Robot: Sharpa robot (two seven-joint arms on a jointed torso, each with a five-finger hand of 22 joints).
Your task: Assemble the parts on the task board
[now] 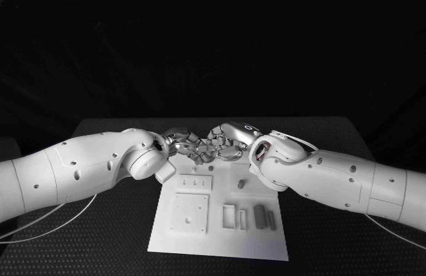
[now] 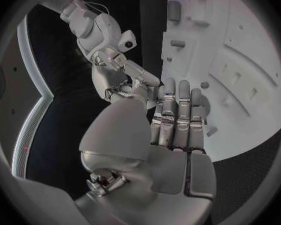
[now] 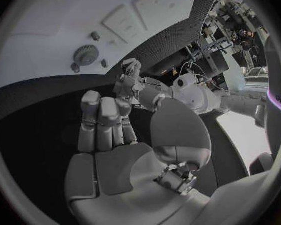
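Both hands meet over the far edge of the task board [image 1: 217, 239]; the left hand [image 1: 184, 142] and the right hand [image 1: 226, 142] have curled fingers, and I cannot tell if they grip anything.

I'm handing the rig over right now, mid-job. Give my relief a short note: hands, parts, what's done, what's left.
Left hand and right hand meet fingertip to fingertip above the far edge of the task board; whether they hold a part between them cannot be told. A gear lies flat on the board. Open frames and dark bars lie near the board's front, beside a square plate. What is already assembled cannot be judged; treat the assembly as unfinished.
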